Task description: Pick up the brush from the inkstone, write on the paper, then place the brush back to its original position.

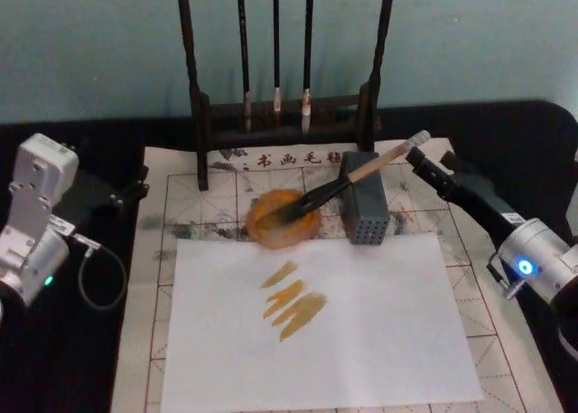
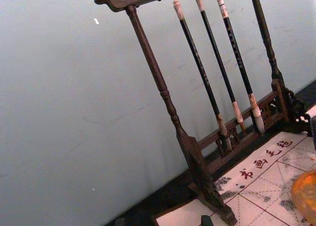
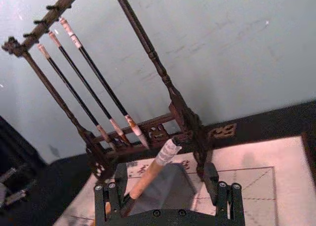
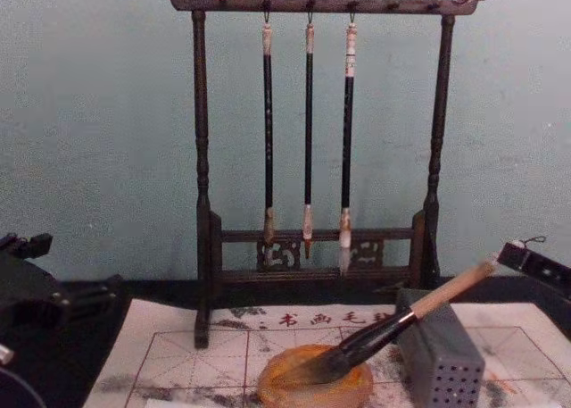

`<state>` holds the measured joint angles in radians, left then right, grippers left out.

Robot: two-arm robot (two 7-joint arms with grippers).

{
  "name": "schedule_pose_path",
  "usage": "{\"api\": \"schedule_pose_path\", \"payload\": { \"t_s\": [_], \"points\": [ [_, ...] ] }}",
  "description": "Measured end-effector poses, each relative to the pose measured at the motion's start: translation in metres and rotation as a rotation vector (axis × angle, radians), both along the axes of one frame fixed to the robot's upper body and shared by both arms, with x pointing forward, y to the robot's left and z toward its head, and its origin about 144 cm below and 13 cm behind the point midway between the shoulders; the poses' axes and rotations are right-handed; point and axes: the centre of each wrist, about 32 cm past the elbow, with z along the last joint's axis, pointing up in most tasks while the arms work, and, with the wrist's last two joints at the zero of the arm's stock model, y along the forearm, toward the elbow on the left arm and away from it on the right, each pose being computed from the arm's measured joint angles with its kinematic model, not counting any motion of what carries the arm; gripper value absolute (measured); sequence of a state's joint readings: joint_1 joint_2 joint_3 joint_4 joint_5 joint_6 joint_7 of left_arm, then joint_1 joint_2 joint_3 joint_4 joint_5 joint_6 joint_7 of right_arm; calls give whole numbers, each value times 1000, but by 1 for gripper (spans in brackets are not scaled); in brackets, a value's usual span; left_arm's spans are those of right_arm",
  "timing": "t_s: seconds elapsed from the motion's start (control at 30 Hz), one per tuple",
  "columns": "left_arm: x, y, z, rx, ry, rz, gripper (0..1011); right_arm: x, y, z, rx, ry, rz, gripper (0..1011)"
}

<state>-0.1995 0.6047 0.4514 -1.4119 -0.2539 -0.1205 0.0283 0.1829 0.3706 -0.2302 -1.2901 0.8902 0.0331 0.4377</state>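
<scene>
The brush (image 1: 352,182) has a pale wooden handle; the inkstone (image 1: 302,233) looks smooth.

1. The worktop (image 1: 506,142) is black and runs back to a pale blue-green wall.
2. A paper (image 1: 217,205) lies flat on its middle: off-white, ruled with a red grid, with a row of red characters along the side nearest the back edge and grey smudges below them. It runs from near the back edge towards the front edge, and bare black worktop shows to its left, its right and behind it.
3. A dark wooden rack (image 1: 284,128) stands upright along the back edge, close to the wall. Its left foot rests on the paper's back strip, beside the characters, and its base rail stands over the black strip behind the paper.
</scene>
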Motion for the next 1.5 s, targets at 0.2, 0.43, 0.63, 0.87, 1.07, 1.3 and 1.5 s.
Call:
{"api": "schedule_pose_path", "payload": {
  "t_s": [0.2, 0.43, 0.63, 0.87, 1.07, 1.3, 1.5],
  "points": [
    [0, 0, 0, 0, 0, 0, 1001, 6, 3, -6, 99, 30, 19, 1000],
    [0, 0, 0, 0, 0, 0, 1001, 13, 7, -13, 210, 72, 28, 1000],
    [0, 0, 0, 0, 0, 0, 1001, 18, 12, -18, 281, 96, 40, 1000],
    [0, 0, 0, 0, 0, 0, 1001, 24, 19, -26, 361, 120, 53, 1000],
    [0, 0, 0, 0, 0, 0, 1001, 28, 24, -29, 386, 123, 62, 1000],
    [0, 0, 0, 0, 0, 0, 1001, 30, 26, -31, 400, 118, 62, 1000],
    [0, 0, 0, 0, 0, 0, 1001, 33, 28, -34, 408, 119, 58, 1000]
  ]
}}
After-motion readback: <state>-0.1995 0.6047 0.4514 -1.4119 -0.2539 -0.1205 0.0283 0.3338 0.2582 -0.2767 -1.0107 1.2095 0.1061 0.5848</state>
